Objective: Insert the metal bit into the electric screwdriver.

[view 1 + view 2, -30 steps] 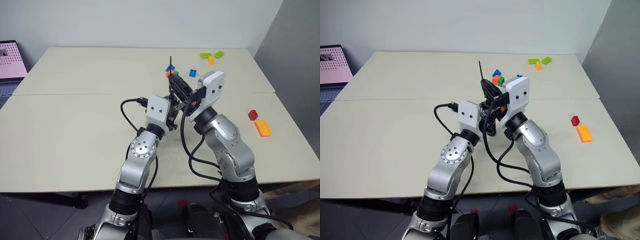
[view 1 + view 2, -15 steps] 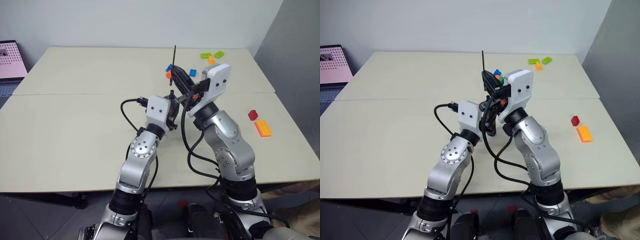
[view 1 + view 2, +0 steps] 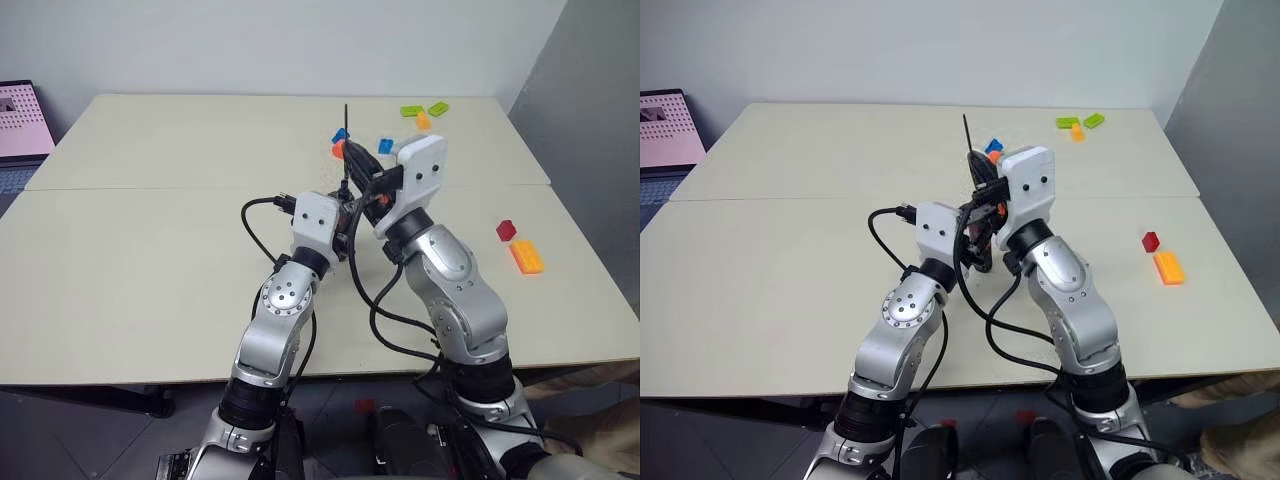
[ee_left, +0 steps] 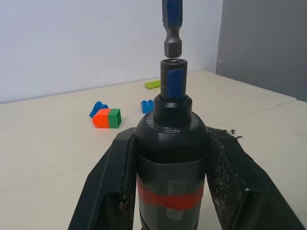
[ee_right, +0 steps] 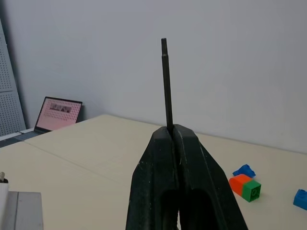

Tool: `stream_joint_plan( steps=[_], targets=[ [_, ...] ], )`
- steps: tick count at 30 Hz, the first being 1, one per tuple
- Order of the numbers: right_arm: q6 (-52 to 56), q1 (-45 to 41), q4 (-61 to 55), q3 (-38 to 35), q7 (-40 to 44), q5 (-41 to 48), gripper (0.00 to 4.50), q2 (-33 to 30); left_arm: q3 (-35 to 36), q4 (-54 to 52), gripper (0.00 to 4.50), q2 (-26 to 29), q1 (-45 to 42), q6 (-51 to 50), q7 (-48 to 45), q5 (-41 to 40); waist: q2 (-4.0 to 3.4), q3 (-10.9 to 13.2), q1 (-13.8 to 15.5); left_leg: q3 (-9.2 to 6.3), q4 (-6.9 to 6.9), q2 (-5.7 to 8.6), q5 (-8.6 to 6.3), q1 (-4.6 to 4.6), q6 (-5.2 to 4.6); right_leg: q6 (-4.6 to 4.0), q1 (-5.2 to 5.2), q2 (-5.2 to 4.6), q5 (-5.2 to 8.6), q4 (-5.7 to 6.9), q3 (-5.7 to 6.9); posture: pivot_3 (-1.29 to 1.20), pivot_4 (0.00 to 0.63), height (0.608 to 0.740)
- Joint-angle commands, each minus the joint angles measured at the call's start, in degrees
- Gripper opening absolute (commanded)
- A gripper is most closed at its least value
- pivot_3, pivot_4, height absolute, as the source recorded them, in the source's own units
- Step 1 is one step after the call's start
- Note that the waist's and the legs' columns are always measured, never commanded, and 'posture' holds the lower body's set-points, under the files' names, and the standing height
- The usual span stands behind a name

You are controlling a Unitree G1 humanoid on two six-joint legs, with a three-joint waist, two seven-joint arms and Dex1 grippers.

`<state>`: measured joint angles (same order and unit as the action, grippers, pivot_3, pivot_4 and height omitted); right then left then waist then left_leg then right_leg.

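1. Screwdriver: the electric screwdriver (image 4: 171,143), black with a red band, was clamped upright between the two fingers (image 4: 108,187) of the left gripper (image 4: 171,158), held above the middle of the table (image 3: 150,250).
2. Its open socket end faced up; the hex end of the metal bit (image 4: 172,28) was seen just above that socket in the left wrist view, in line with it. A small gap showed between them there; not seated.
3. The metal bit (image 5: 166,81) was pinched by the right gripper (image 5: 174,132), jaws closed tight on it, thin shaft sticking straight up past the fingertips.
4. In the head views the right gripper (image 3: 372,185) was placed just above and beside the left gripper (image 3: 343,215), both arms meeting mid-table; the bit's thin end (image 3: 346,125) pointed up.
5. An orange-green brick (image 4: 107,118) and blue bricks (image 4: 98,108) were lying on the table beyond the grippers.
6. A red brick (image 3: 506,230) and an orange brick (image 3: 525,257) were lying near the table's right edge; green bricks (image 3: 420,110) were at the far right corner.
7. A laptop (image 5: 59,113) with a pink screen was seen off the table's far left.
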<state>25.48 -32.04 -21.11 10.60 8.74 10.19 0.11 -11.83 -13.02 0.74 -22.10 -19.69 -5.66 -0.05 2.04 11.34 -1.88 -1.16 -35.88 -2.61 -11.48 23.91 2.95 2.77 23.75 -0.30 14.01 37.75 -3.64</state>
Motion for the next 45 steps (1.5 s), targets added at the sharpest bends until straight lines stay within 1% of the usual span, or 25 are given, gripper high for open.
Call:
stream_joint_plan(
  steps=[1,22,27,29,37,45],
  targets=[
    [-0.26,0.56,-2.73,0.35,0.05,-0.41,0.00,0.16,0.18,-1.31,1.65,-0.40,-0.31,0.22,0.08,0.51,0.00,0.00,0.00,0.00,0.00,0.00,0.00,0.00,0.00,0.00,0.00,0.00,0.00,0.00,0.00,0.00,0.150,0.740],
    [2.61,2.63,-5.46,1.09,0.72,0.11,0.00,-0.39,0.20,-0.98,1.65,-0.36,-0.42,0.34,-0.17,0.40,0.00,0.00,0.00,0.00,0.00,0.00,0.00,0.00,0.00,-0.08,0.00,0.00,0.04,-0.01,0.00,0.00,0.150,0.740],
    [7.70,1.02,-4.59,0.00,0.22,1.46,0.00,0.29,0.20,-0.64,1.65,-0.36,-0.57,0.49,-0.31,0.35,0.00,0.00,0.00,0.00,0.00,0.00,0.00,0.00,0.00,-0.08,0.00,0.00,0.05,-0.01,0.00,0.00,0.150,0.740],
    [9.84,0.32,-4.21,-1.05,-0.31,2.25,0.00,0.90,0.20,-0.67,1.65,-0.39,-0.54,0.42,-0.29,0.38,0.00,0.00,-0.01,-0.01,0.00,0.00,0.00,-0.01,0.00,-0.24,0.00,0.00,0.14,-0.01,0.00,0.00,0.150,0.740],
    [16.34,-0.42,-3.26,-4.96,-2.16,5.28,0.00,2.33,0.24,-0.81,1.65,-0.43,-0.43,0.41,-0.13,0.52,0.00,-0.02,-0.01,-0.01,0.00,-0.01,0.00,-0.02,0.00,-0.27,-0.01,0.00,0.15,-0.01,0.00,0.00,0.150,0.740],
    [16.57,0.71,-4.84,-2.65,-0.87,4.49,0.00,0.67,0.19,-0.80,1.65,-0.47,-0.45,0.32,-0.19,0.46,0.00,-0.02,-0.03,-0.02,0.00,-0.01,0.00,-0.02,0.00,-0.27,-0.01,0.00,0.16,-0.01,0.01,0.00,0.150,0.740]
  ],
)
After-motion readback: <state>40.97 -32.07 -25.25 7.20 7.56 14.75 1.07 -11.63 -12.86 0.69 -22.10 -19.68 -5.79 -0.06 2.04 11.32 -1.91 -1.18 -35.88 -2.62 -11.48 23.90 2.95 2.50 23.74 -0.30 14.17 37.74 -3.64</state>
